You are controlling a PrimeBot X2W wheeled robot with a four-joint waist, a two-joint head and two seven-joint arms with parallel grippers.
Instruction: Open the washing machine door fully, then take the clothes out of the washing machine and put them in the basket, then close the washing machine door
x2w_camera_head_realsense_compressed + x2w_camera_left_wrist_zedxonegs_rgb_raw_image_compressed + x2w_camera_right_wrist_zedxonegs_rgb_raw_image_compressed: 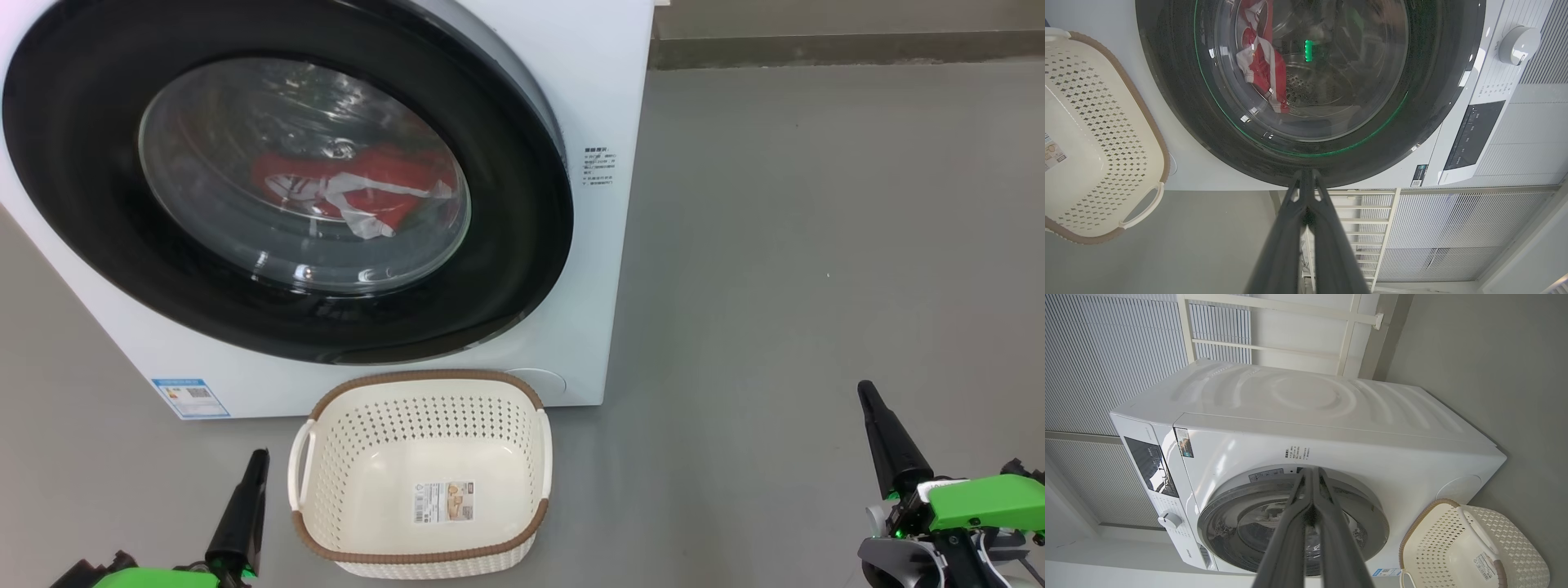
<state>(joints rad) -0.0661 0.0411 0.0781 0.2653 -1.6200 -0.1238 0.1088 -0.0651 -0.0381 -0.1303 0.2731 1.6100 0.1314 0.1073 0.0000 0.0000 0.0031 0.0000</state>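
Because the washing machine door [506, 269] looks shut or very nearly so, the first step of the task seems not yet begun. A big white washing machine [596, 82] stands on a grey floor [816, 245], its front taken up by the round door with a wide glossy black rim and a bulging glass window. Through the glass, the clothes [359, 184] lie crumpled in the drum: red fabric with white trim. Just in front of the machine sits the basket [424, 377], cream perforated plastic with a brown rim, with no clothes in it. The left gripper [258, 465] is low beside the basket, the right gripper [870, 402] low and well off to the other side. Each has its two dark fingers pressed together around nothing, well apart from the door. The door is likely stiff, fairly heavy and slick, so a fingertip hooked behind its outer edge would probably serve better than a pinch; no handle recess can be made out. The clothes should be soft and light, best pinched at a raised fold.
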